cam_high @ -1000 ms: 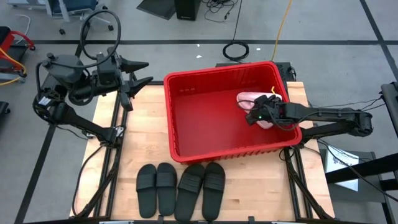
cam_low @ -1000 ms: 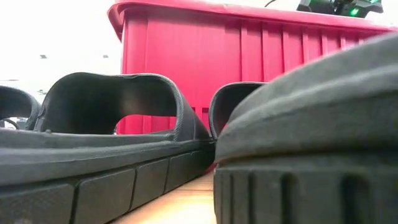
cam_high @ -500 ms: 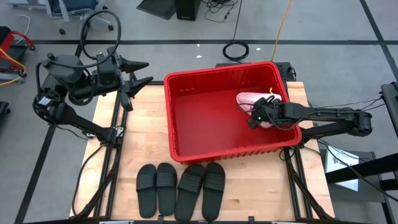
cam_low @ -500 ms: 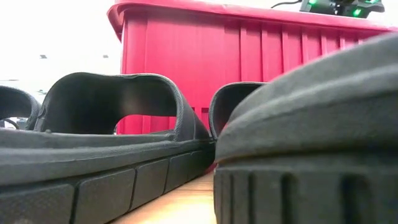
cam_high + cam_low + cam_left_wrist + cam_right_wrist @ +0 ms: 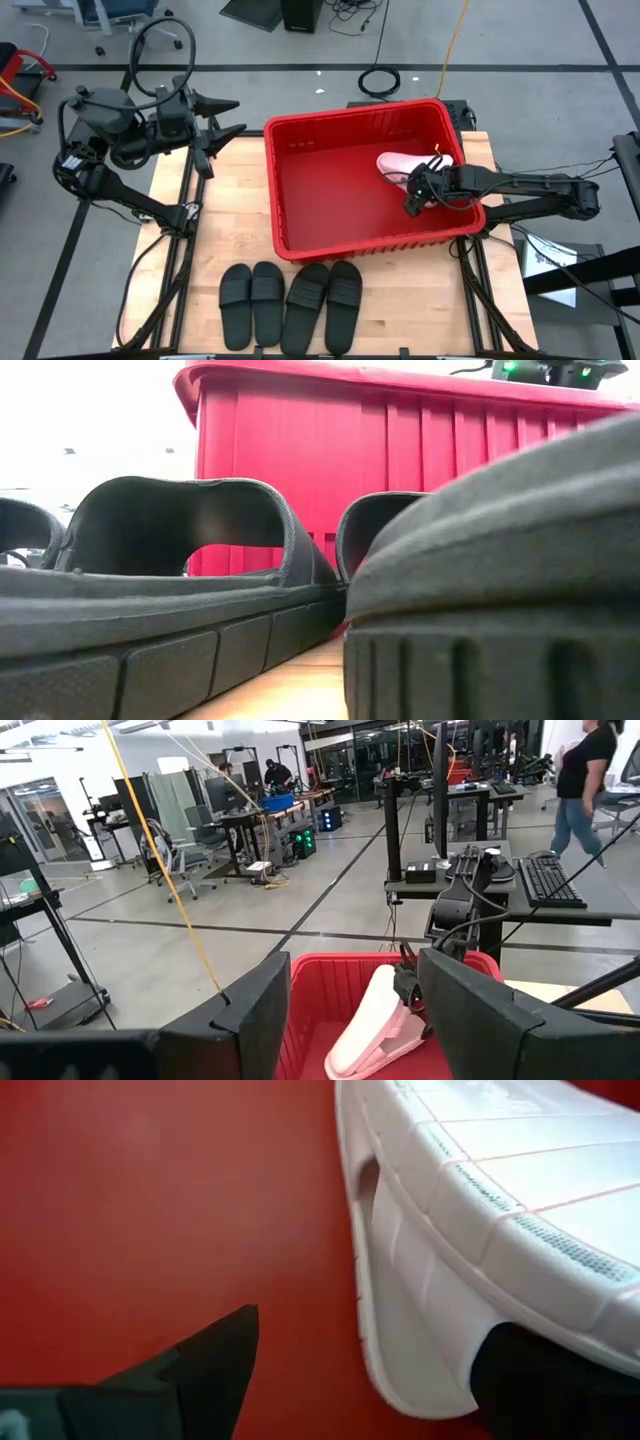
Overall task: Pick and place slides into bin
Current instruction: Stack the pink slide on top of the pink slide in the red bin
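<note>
A pale pink slide [image 5: 398, 162] lies tilted inside the red bin [image 5: 350, 122] near its right wall, ribbed sole [image 5: 520, 1170] facing my right wrist camera. My right gripper [image 5: 413, 198] points steeply down into the bin just on the near side of that slide, with its fingers open. Several black slides [image 5: 290, 305] rest sole-down in a row by the table's near edge. My left gripper [image 5: 232, 115] waits open and level, high above the table's far left corner. My right gripper stands open at the pink slide's edge. One finger [image 5: 555, 1390] sits right under the sole's rim [image 5: 430, 1370], the other finger [image 5: 200, 1370] is well clear over the red floor. Whether the first finger touches the slide, I cannot tell.
The bin's red walls [image 5: 400, 430] rise behind the black slides [image 5: 180, 590] in the low view. Bare wooden table [image 5: 220, 200] lies left of the bin. A person [image 5: 590, 770] walks in the room beyond the table.
My right gripper has tipped to point more steeply down and has drawn a little toward the bin's near wall, off the pink slide. The slide, partly covered by the gripper a second ago, now shows lying in the bin on the gripper's far side.
</note>
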Robot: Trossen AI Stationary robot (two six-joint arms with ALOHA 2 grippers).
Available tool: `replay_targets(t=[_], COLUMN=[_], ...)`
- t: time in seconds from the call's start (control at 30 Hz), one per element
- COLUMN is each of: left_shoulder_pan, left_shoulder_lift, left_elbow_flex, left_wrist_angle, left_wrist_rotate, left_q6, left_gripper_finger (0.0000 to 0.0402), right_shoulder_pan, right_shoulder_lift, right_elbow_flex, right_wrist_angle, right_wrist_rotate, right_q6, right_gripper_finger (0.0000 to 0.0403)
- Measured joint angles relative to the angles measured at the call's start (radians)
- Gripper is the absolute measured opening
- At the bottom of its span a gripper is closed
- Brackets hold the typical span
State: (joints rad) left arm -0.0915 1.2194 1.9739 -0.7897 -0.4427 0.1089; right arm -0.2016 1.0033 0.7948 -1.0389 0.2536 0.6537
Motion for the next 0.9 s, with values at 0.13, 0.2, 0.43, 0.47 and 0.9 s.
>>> replay_targets(t=[0.13,0.2,0.43,0.47,0.9], left_shoulder_pan=[0.000,0.000,0.000,0.000,0.000], left_shoulder_lift=[0.000,0.000,0.000,0.000,0.000], left_elbow_flex=[0.000,0.000,0.000,0.000,0.000], left_wrist_angle=[-0.001,-0.002,-0.002,-0.003,-0.004], left_wrist_rotate=[0.000,0.000,0.000,0.000,0.000], left_q6=[-0.004,-0.005,-0.008,-0.009,-0.014], left_gripper_finger=[0.0225,0.0225,0.0225,0.0225,0.0225], right_shoulder_pan=[-0.002,0.001,0.002,0.002,0.006], right_shoulder_lift=[-0.003,-0.007,-0.012,-0.012,-0.013], right_elbow_flex=[0.000,0.000,0.003,0.003,-0.001], right_wrist_angle=[-0.014,-0.045,-0.162,-0.166,-0.052], right_wrist_rotate=[-0.098,-0.140,-0.223,-0.234,-0.122], right_q6=[-0.014,-0.010,-0.045,-0.045,-0.010], right_gripper_finger=[0.0309,0.0309,0.0309,0.0309,0.0305])
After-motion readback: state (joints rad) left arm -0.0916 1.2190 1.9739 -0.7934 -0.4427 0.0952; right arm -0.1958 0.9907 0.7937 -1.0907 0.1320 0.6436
